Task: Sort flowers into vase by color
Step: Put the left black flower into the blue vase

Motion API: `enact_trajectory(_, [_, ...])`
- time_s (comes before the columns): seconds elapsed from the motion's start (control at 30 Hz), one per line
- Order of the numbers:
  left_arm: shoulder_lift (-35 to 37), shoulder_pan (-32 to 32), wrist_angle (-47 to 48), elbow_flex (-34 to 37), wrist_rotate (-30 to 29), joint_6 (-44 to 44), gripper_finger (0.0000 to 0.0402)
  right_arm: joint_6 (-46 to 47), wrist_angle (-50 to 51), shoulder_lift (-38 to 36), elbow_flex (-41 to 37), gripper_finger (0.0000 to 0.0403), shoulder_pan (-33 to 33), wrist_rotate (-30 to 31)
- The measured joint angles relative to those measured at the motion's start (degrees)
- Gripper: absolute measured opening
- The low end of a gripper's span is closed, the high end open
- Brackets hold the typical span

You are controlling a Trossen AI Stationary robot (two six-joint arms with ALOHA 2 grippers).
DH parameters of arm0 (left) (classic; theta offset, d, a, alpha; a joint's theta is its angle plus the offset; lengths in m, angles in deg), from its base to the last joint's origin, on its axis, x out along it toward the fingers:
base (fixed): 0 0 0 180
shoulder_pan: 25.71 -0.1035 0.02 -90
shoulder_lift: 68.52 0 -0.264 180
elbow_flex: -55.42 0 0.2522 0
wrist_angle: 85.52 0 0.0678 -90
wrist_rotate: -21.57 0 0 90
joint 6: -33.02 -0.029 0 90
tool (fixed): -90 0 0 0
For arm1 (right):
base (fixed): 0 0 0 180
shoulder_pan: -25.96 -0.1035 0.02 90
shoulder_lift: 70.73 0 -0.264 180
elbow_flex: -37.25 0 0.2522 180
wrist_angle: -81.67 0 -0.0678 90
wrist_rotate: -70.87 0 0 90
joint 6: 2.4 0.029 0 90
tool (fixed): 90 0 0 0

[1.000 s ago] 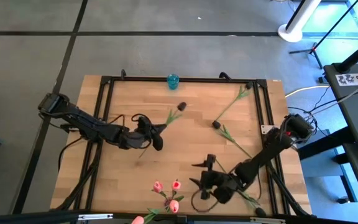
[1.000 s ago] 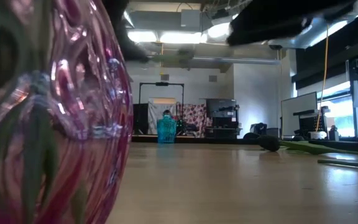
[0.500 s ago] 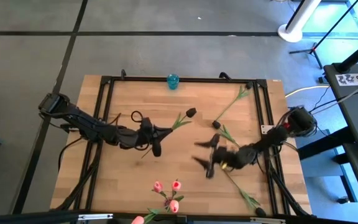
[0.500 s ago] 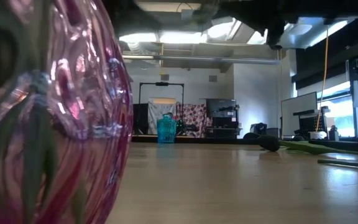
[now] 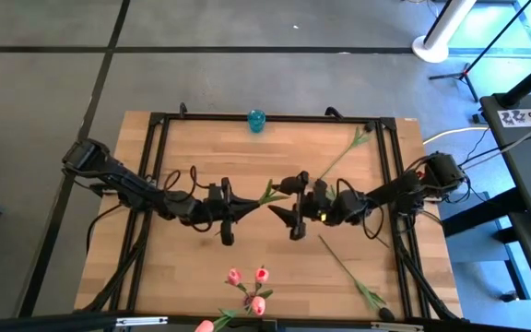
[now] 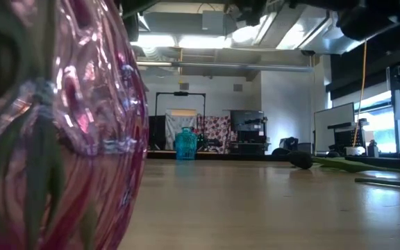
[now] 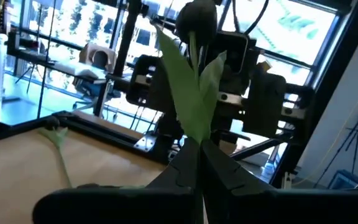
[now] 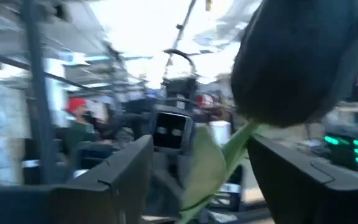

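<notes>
- A pink glass vase (image 6: 54, 132) stands at the table's (image 5: 192, 267) near edge, filling the low view's left side; from above, pink flowers (image 5: 247, 281) stand up out of it.
- A loose flower stem (image 5: 348, 274) lies flat on the table towards its near right corner.
- The left arm reaches high across from the table's left side, nearly level, and its left gripper (image 5: 240, 208) is near the table's middle, fingers pressed together on the stem of a dark flower (image 5: 282, 188).
- That dark flower sticks out of the gripper towards the right arm, its green leaves just past the fingertips and its dark head (image 7: 196, 17) farthest out.
- The right arm reaches in from the right side, also nearly level; its right gripper (image 5: 295, 205) faces the left one, fingers spread.
- In the right wrist view the dark head is at the upper right, over the right-hand finger, with the leaves and stem showing between the spread fingers (image 8: 114, 180).
- Another flower (image 5: 339, 157) lies on the table farther back, on the right.
- A small blue-green vase (image 5: 257, 119) stands at the far edge.
</notes>
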Motion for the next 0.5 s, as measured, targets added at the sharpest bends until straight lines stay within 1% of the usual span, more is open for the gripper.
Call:
enact_trajectory(0.07, [0.0, 0.1, -0.5, 0.0, 0.1, 0.0, 0.0001, -0.3, 2.2, 0.0, 1.2, 0.0247, 0.0, 2.7])
enact_trajectory(0.17, [0.0, 0.6, -1.5, 0.0, 0.1, -0.6, 0.0001, -0.4, 4.4, 0.0, 1.9, 0.0216, 0.0, 3.2])
enact_trajectory(0.27, [0.0, 1.2, -1.8, 0.0, 0.1, -1.5, 0.0001, -0.4, 4.2, 0.0, 1.9, 0.0177, -0.1, 3.3])
enact_trajectory(0.37, [0.0, 1.3, -1.8, 0.0, 0.1, -1.8, 0.0006, -0.4, 4.0, 0.0, 1.9, 0.0128, -0.1, 3.5])
enact_trajectory(0.43, [0.0, 1.2, -2.0, 0.0, -0.1, -2.5, 0.0014, -0.2, 4.1, 0.0, 1.9, 0.0087, -0.1, 4.2])
enact_trajectory(0.5, [0.0, 1.2, -1.9, 0.0, -0.4, -2.9, 0.0025, -0.3, 4.4, 0.0, 1.9, 0.0037, -0.1, 4.2])
